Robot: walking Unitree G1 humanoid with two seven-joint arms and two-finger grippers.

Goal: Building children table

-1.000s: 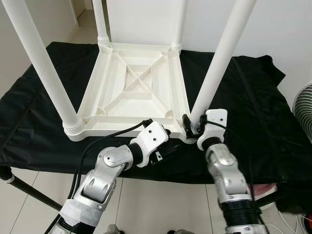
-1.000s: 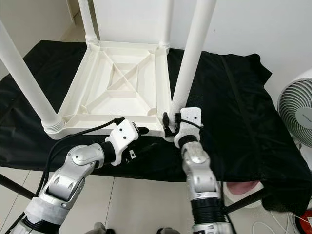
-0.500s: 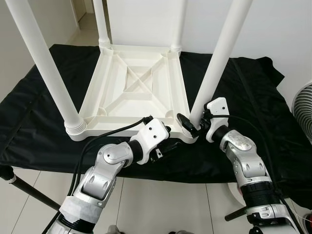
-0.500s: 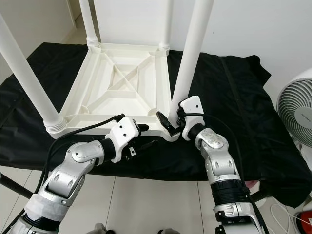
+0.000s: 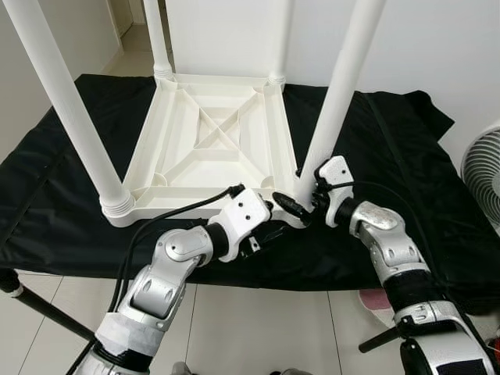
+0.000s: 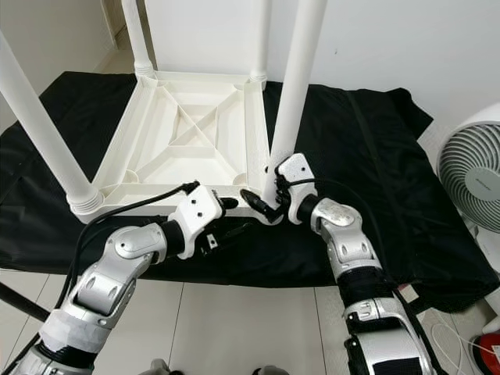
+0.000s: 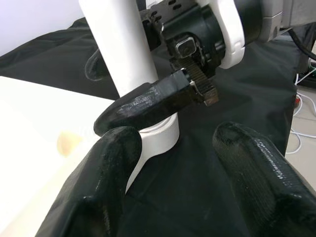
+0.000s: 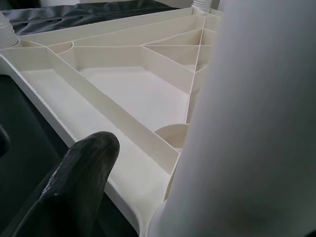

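the children's table (image 5: 215,152) is smooth, matte white plastic and lies upside down on a black, wrinkled, faintly glossy cloth (image 5: 406,172) spread over a raised surface, its square underside facing up and braced by thin moulded ribs that cross in an x with curved gussets at the corners. four round, tapering legs stand up from ringed sockets at the corners; the near-right leg (image 5: 336,101) rises beside the right gripper (image 5: 301,205), whose black fingers are spread around the base of that leg, one finger (image 5: 287,206) lying along the table's near edge and the leg's wall close against the wrist camera. the left gripper (image 5: 258,234) sits just below the table's near rim, its two rounded, rubbery black fingers (image 7: 111,187) held apart with nothing between them, pointing at the same corner socket. a white mesh fan (image 6: 473,176) stands on the robot's right, past the cloth.
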